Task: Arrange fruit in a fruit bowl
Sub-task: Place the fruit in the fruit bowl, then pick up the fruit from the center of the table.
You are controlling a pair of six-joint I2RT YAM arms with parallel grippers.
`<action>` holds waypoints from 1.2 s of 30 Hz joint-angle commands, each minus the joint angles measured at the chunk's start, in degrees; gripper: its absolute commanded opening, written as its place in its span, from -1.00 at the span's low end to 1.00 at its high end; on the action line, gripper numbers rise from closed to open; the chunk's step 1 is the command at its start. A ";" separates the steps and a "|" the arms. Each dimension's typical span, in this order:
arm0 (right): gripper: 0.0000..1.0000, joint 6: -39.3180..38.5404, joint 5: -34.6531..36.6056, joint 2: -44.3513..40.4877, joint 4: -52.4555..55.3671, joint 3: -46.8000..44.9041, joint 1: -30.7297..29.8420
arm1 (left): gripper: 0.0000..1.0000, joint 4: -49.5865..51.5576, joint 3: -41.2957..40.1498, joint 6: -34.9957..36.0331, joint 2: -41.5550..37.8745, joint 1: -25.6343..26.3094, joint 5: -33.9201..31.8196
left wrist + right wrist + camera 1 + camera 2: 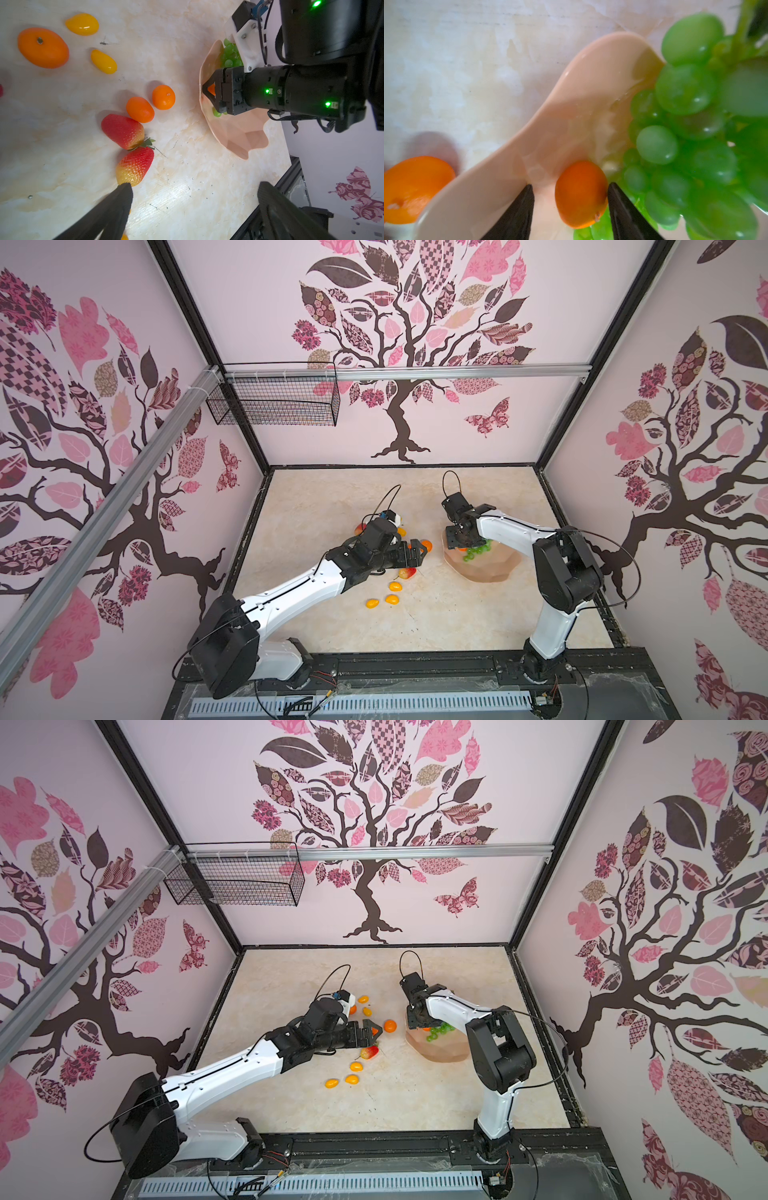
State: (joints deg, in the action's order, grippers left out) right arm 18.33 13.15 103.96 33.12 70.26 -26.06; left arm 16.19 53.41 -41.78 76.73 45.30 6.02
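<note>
The peach-pink fruit bowl (494, 568) (239, 135) sits right of centre with the green grape bunch (478, 551) (685, 89) inside. My right gripper (570, 185) (455, 537) hangs over the bowl's near-left rim, open. A small tangerine (579, 195) lies between its fingers, against one and apart from the other. My left gripper (195, 193) (415, 553) is wide open and empty above the table. Two strawberries (122, 131) (135, 166) lie just off one fingertip. Two tangerines (140, 109) (163, 97) rest beyond them.
Three yellow-orange ovals (395, 586) (392, 599) (372, 603) lie on the marble table in front of the left arm. A larger tangerine (43, 47) and two more ovals (82, 24) (104, 61) lie farther back. A black wire basket (274, 402) hangs on the back rail.
</note>
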 commanded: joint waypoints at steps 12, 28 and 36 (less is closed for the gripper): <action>0.22 1.28 -6.32 -20.39 -6.44 -6.41 -4.13 | 0.96 12.39 7.22 4.07 -8.05 -2.51 -7.93; 0.20 5.49 -8.55 -7.93 -3.42 2.43 -14.82 | 0.96 6.99 -4.95 2.99 -18.68 -19.24 11.77; 0.20 5.56 -13.59 -1.02 -3.18 5.83 -15.83 | 0.96 5.00 -8.34 2.64 -19.66 -24.10 17.88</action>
State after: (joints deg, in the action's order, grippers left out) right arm 23.22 1.58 100.16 28.49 73.93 -41.56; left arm 22.55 47.57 -39.86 57.89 22.22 21.02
